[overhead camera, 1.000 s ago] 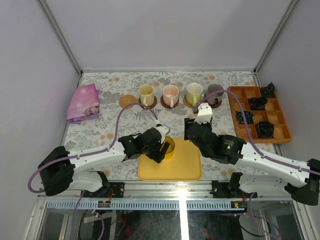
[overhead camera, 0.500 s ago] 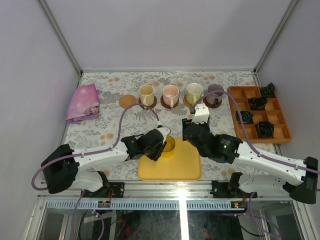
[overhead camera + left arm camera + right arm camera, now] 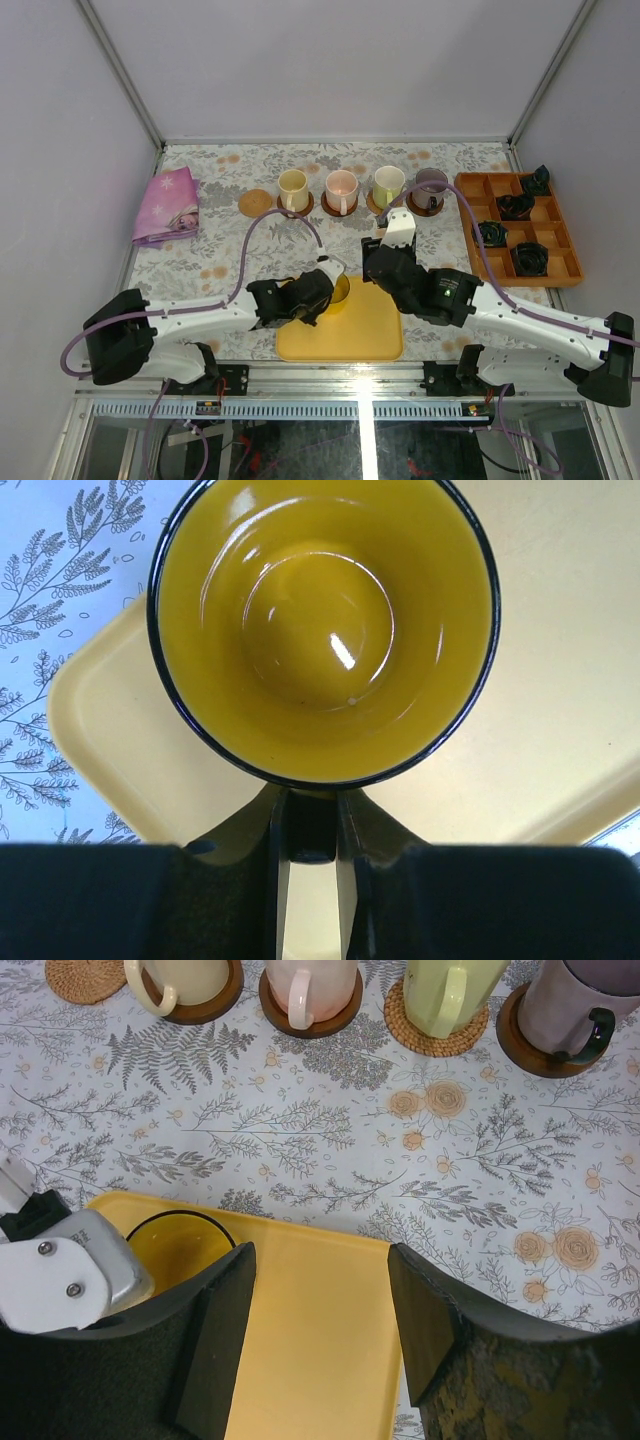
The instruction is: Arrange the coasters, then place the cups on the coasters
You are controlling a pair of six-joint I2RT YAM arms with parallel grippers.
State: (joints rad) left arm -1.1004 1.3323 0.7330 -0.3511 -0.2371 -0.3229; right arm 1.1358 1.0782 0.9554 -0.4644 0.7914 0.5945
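The yellow cup stands upright on the middle of the far side of the yellow tray. My left gripper is shut on its dark handle, and the cup's inside is empty. My right gripper hangs open above the tray, with the yellow cup to its left. Along the back, the cream cup, pink cup, green cup and purple cup each sit on a coaster. One tan coaster at the left end is bare.
A pink cloth lies at the far left. An orange compartment box with small black objects stands at the right. The left arm's purple cable arches over the table between the tray and the row of cups.
My left gripper's jaws have closed onto the yellow cup's handle. The right arm has drifted slightly left, its jaws unchanged.
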